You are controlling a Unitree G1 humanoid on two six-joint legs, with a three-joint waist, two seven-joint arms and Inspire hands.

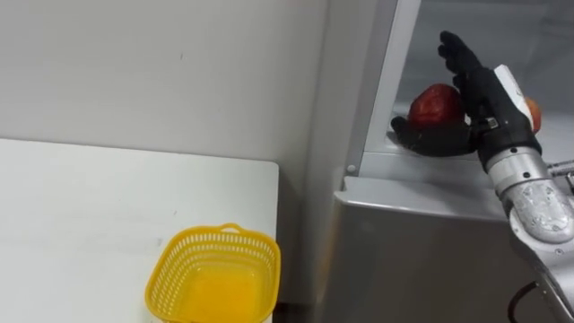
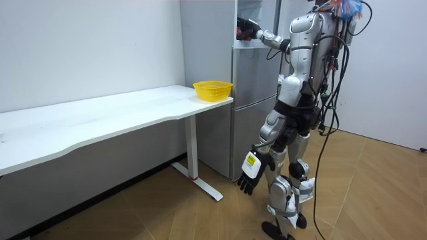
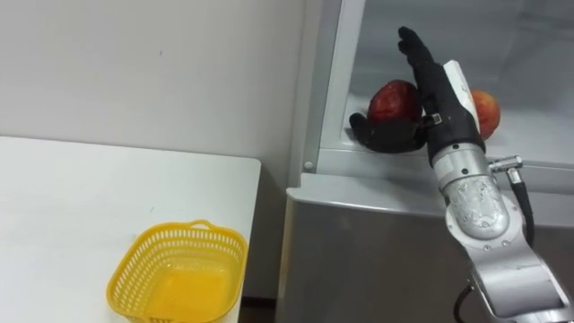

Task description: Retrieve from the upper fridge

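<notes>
Partly hidden behind the right hand (image 1: 475,94), a second fruit (image 3: 485,109) is a mere sliver in the left eye view and plainer in the right. The red apple (image 1: 434,103) sits at the front edge of the fridge's (image 1: 421,242) upper compartment. The hand's fingers stand straight against the apple, thumb spread below it — open, not clasping. The room view shows the left hand (image 2: 248,179) hanging low before the fridge, fingers relaxed. A yellow basket (image 1: 215,274) stands on the tabletop (image 1: 81,206) corner nearest the fridge — a narrow gap between.
</notes>
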